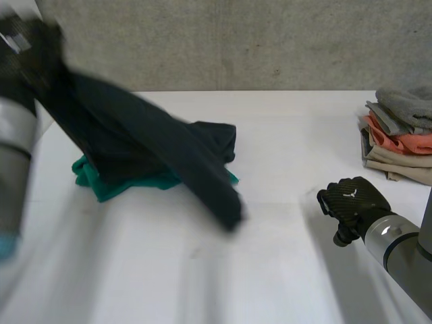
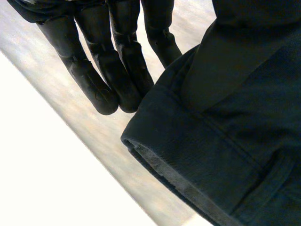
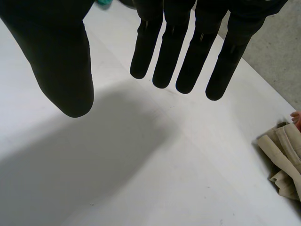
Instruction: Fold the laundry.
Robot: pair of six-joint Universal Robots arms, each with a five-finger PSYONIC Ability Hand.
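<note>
Left hand (image 2: 113, 56), raised, grips the dark garment (image 1: 155, 148), which slopes down over a green cloth (image 1: 108, 183) on the tabletop (image 1: 202, 270). Right hand (image 1: 354, 202): fingers (image 3: 164, 52) straight, holding nothing.

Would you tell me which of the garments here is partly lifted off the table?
The dark garment, stretched up to the left hand. The green garment lies flat beneath it, and the folded stack sits apart.
</note>
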